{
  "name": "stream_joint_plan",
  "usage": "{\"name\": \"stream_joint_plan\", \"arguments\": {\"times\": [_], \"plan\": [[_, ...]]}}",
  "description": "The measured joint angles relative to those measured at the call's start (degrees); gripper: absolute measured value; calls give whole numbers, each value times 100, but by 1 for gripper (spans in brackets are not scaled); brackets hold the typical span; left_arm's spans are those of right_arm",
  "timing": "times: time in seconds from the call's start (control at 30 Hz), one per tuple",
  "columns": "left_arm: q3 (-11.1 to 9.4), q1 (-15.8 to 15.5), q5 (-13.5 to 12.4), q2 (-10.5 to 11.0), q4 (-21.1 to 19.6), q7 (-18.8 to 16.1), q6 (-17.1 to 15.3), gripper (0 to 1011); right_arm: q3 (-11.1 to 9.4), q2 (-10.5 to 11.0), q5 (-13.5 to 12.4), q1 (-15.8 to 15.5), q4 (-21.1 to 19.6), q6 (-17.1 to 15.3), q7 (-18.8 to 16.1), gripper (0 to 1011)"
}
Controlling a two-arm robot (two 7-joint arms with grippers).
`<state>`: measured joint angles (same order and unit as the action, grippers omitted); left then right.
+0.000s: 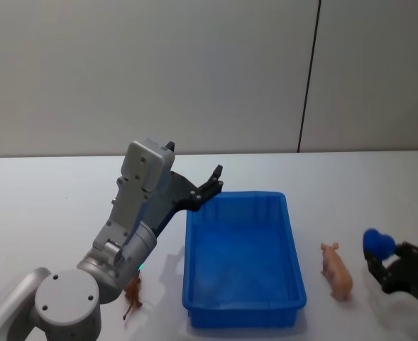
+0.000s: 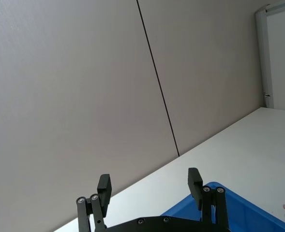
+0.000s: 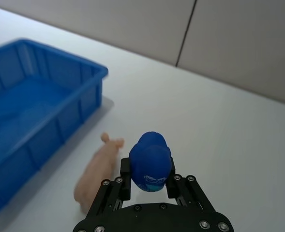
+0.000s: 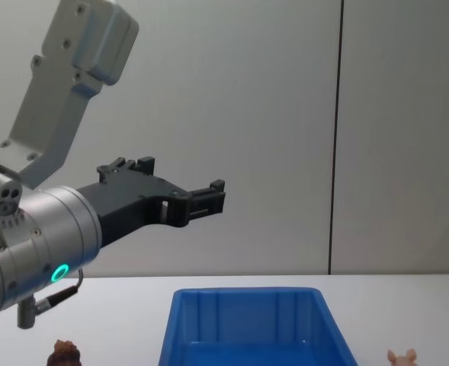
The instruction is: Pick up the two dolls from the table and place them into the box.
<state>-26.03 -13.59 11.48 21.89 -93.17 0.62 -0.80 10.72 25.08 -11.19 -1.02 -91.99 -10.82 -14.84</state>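
R gripper (image 3: pixel 149 181): fingers clamped on blue doll (image 3: pixel 150 162) ready for carry, box (image 1: pixel 237 195) to their left past pig (image 1: pixel 336 271); L gripper (image 2: pixel 149 181): fingers spread, empty, high over box's far-left corner, brown doll (image 1: pixel 132 293) on desk (image 1: pixel 52 206) below, not yet picked.

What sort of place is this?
Probably a robot test lab: plain white table, grey wall panels, and staged props: a bright blue rectangular plastic bin, a pink toy pig, a bright blue soft doll in the right gripper.

readable text: none | labels: none | brands: none | numbers: none | signs: none
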Motion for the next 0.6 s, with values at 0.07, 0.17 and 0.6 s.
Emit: {"name": "stream_joint_plan", "arguments": {"times": [0.07, 0.17, 0.6], "plan": [[0, 0, 0, 0, 0, 0, 0, 1001, 1, -4, 14, 23, -67, 27, -44, 380], [0, 0, 0, 0, 0, 0, 0, 1001, 23, -28, 54, 101, -239, 70, -197, 355], [0, 0, 0, 0, 0, 0, 0, 1001, 246, -259, 254, 429, -486, -21, -884, 280]]}}
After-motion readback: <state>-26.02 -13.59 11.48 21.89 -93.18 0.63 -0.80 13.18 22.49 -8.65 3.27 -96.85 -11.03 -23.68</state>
